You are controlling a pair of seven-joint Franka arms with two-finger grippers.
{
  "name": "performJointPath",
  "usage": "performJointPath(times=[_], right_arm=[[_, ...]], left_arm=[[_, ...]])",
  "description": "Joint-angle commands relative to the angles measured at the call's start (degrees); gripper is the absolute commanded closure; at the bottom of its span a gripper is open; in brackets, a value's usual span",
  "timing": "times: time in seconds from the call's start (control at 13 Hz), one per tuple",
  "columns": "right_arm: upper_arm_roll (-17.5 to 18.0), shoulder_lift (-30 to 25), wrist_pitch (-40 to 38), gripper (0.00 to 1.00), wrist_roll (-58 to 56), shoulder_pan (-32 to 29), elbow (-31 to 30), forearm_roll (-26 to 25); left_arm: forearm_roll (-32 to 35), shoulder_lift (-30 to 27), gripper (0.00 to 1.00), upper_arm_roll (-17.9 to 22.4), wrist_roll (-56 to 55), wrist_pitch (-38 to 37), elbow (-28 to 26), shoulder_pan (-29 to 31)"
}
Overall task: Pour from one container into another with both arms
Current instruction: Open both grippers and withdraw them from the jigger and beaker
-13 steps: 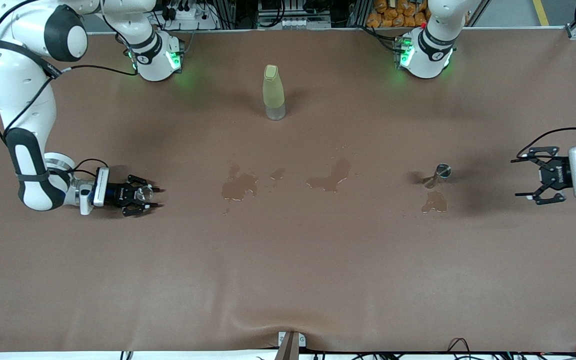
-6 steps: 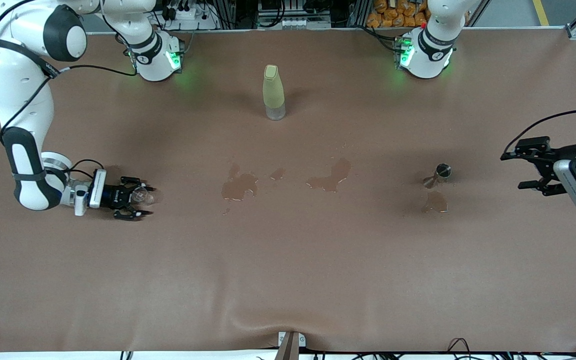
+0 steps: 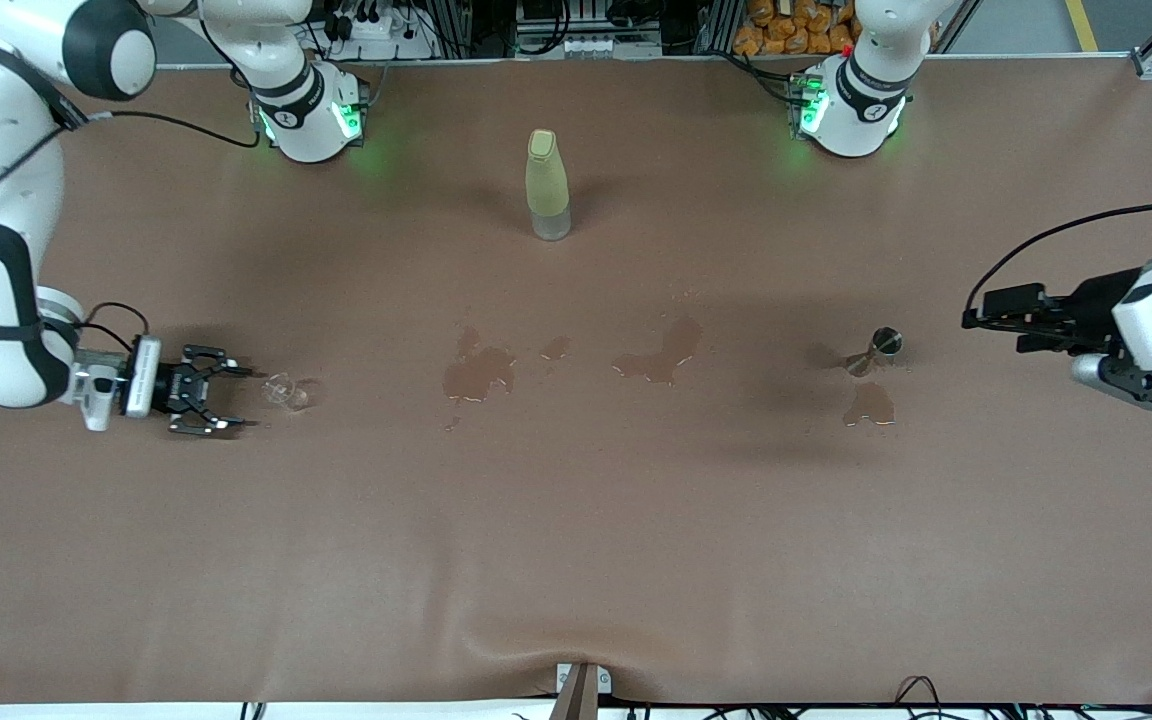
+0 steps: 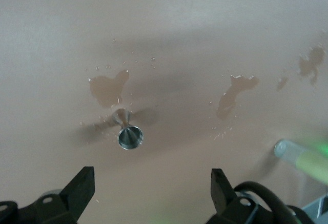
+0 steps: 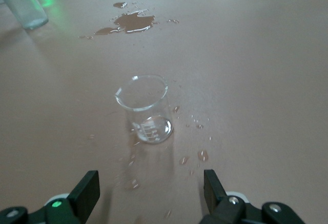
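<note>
A clear glass beaker [image 3: 286, 392] [image 5: 146, 108] stands upright on the brown table near the right arm's end. My right gripper [image 3: 241, 398] [image 5: 148, 185] is low beside it, open, a short gap from the glass, with nothing between its fingers. A small metal measuring cup [image 3: 881, 348] [image 4: 129, 134] stands toward the left arm's end. My left gripper [image 3: 981, 318] [image 4: 152, 183] hovers over the table at that end, open and empty, well apart from the cup.
A yellow-green bottle [image 3: 547, 185] [image 4: 302, 157] [image 5: 23, 3] stands upright midway between the arms' bases. Wet puddles [image 3: 476, 372] [image 3: 658, 355] lie mid-table, and another puddle [image 3: 868, 403] is next to the metal cup. Droplets surround the beaker.
My right gripper opened, let go of the beaker and drew back toward the right arm's end; the beaker stays standing. My left gripper lifted and turned, still open.
</note>
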Motion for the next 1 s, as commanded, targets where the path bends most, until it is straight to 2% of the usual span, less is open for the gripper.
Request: performJointPath(times=[0.0,0.31,0.46,0.62,0.92], right_arm=[[-0.2,-10.3,0.4,0.09,18.9,0.1,-1.6,-11.0],[-0.4,-20.2,0.3,0.05,41.7,1.2,-1.6,-22.2],[-1.2,-24.3,-0.2,0.03,50.4,2.6,-1.6,-25.9],[-2.5,-28.7,-0.6,0.02,59.2,4.9,-1.6,-29.3],[-2.6,-36.7,-4.8,0.02,80.5,8.4,0.5,-36.4]], left_arm=[[3.6,-1.4,0.0,-3.4,-9.0,-0.3,-0.5,0.5],[10.1,-0.9,0.0,-8.6,-23.4,1.4,-0.8,-1.1],[13.9,-1.2,0.0,-9.5,-23.9,1.5,-0.3,-3.5],[17.1,-1.5,0.0,-11.6,-24.1,1.4,2.4,-4.1],[17.8,-1.5,0.0,-11.3,-23.4,1.2,3.1,-3.3]])
